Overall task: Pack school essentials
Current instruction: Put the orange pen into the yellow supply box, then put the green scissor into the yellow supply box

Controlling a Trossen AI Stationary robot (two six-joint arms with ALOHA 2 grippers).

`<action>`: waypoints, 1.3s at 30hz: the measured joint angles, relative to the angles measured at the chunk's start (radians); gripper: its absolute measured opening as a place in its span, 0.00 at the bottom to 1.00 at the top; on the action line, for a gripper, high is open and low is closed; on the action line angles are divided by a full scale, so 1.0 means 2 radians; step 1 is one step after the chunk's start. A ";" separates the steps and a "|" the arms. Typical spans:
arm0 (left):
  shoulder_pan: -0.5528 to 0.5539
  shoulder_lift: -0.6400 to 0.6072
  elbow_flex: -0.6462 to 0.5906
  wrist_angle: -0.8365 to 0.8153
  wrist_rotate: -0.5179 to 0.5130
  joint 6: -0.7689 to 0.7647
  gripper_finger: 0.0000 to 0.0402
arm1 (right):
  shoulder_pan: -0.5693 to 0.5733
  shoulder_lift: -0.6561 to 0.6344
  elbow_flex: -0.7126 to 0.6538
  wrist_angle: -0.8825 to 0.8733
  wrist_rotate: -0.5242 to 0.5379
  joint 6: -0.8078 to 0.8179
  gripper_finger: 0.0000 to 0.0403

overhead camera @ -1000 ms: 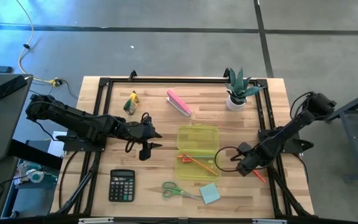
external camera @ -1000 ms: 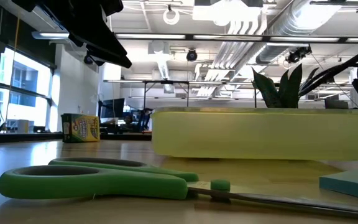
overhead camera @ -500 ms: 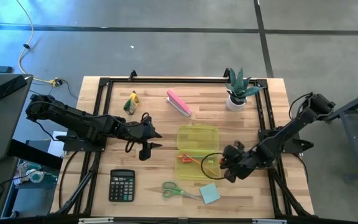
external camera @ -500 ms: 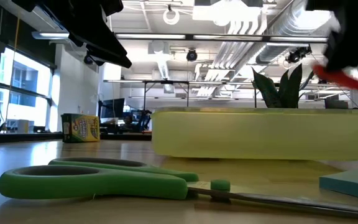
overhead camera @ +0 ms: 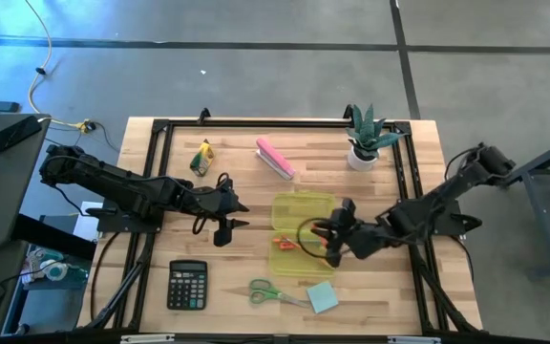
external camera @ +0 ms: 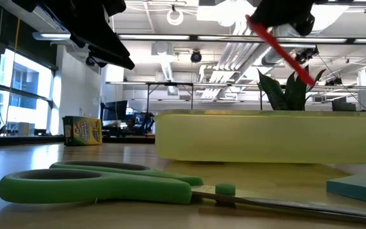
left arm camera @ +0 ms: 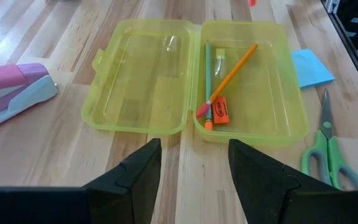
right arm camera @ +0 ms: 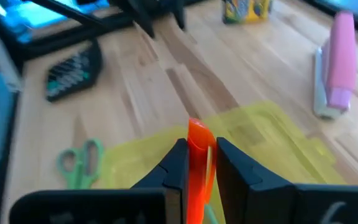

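An open yellow-green case (overhead camera: 304, 232) lies at the table's middle; its near half holds an orange pencil (left arm camera: 232, 74), a green pencil (left arm camera: 207, 71) and a small orange piece (left arm camera: 221, 111). My right gripper (overhead camera: 330, 241) hangs over the case's near half, shut on an orange-red pen (right arm camera: 197, 140). To the case's left my left gripper (overhead camera: 225, 229) waits open above the table, its fingers (left arm camera: 135, 180) empty. Green-handled scissors (overhead camera: 273, 292) and a light blue note pad (overhead camera: 321, 297) lie flat near the front edge. My right gripper pinches the orange-red pen between its two fingers (right arm camera: 178, 167), which lie along it in the wrist view. Beyond them one end (right arm camera: 194, 127) sticks out. In the low view the pen (external camera: 283, 49) slants down from the gripper, lifted clear above the case.
A black calculator (overhead camera: 187, 285) sits at the front left, a pink stapler (overhead camera: 275, 158) and a crayon box (overhead camera: 201, 156) toward the far edge, a potted plant (overhead camera: 365, 141) at the far right. A black frame (overhead camera: 160, 129) borders the table top.
My right gripper has risen from the table at the case's right and swung toward the table's left, over the case's near half, while turning at the wrist. The orange-red pen has gone up with it and now hangs slanted above the case.
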 joint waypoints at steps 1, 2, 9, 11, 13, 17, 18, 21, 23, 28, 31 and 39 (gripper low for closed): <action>0.000 0.000 0.000 0.000 0.000 0.000 0.43 | -0.008 0.007 0.000 -0.001 -0.008 0.005 0.10; 0.000 0.000 0.000 0.000 0.000 0.000 0.43 | -0.015 0.014 0.000 0.002 -0.019 0.006 0.10; 0.000 0.000 0.000 0.000 0.000 0.000 0.43 | -0.049 0.075 0.000 0.004 -0.098 0.019 0.10; 0.000 0.000 0.000 0.000 0.000 -0.001 0.43 | -0.053 0.090 0.000 0.008 -0.118 0.019 0.10; 0.000 0.000 0.000 0.000 0.000 -0.001 0.43 | -0.054 0.101 0.000 0.019 -0.133 0.021 0.10; 0.000 0.000 0.000 0.000 0.000 -0.001 0.43 | -0.054 0.118 0.000 0.024 -0.150 0.022 0.10; 0.000 0.000 0.000 0.000 0.000 -0.001 0.43 | -0.054 0.119 0.000 0.024 -0.155 0.019 0.10; 0.000 0.000 0.000 0.000 0.000 -0.001 0.43 | -0.054 0.125 0.000 0.024 -0.164 0.015 0.12; 0.000 0.000 0.000 0.000 0.000 -0.001 0.43 | -0.054 0.127 0.000 0.024 -0.161 0.014 0.15; 0.000 0.000 0.000 0.000 0.000 -0.012 0.43 | -0.054 0.129 0.000 0.026 -0.155 0.005 0.25; 0.000 0.000 0.000 -0.001 0.000 -0.012 0.43 | -0.054 0.129 0.000 0.026 -0.150 0.000 0.32; 0.000 0.000 0.000 -0.011 0.000 -0.012 0.43 | -0.056 0.121 0.000 0.026 -0.154 0.016 0.39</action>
